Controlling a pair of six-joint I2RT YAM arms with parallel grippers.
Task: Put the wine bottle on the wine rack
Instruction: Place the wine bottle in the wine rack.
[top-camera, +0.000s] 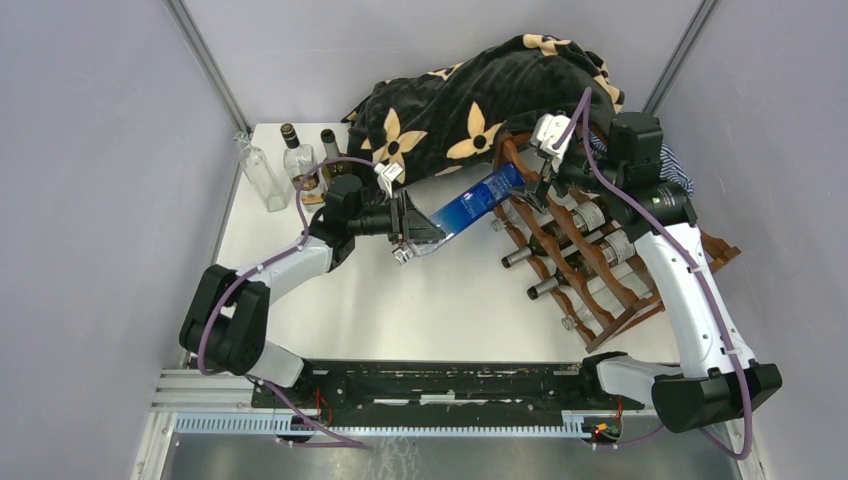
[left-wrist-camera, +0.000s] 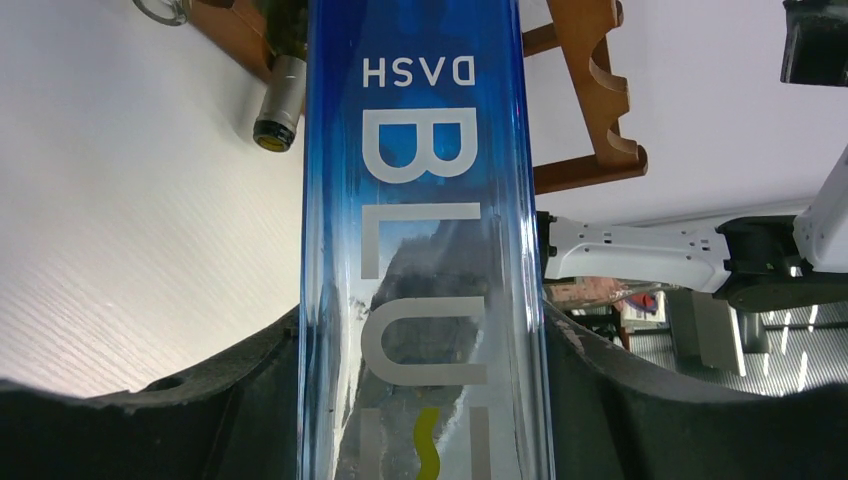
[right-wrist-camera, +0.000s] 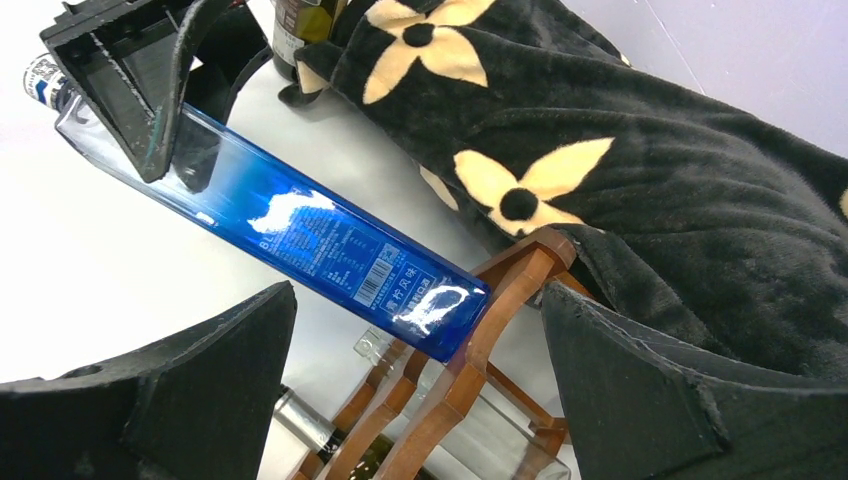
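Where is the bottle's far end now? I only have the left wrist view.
Observer: The bottle has its base at the rack's top corner, seemingly touching it.
Operator: Is the right hand on it?
Observer: No. The right hand is open, straddling the base end without touching.
Operator: Anything behind the rack?
Observer: A black flowered blanket drapes over its far end.

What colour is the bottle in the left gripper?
The wine bottle is blue fading to clear; best in left wrist view.

L claw (top-camera: 412, 228) clamped partway; R claw (right-wrist-camera: 418, 300) spread wide.
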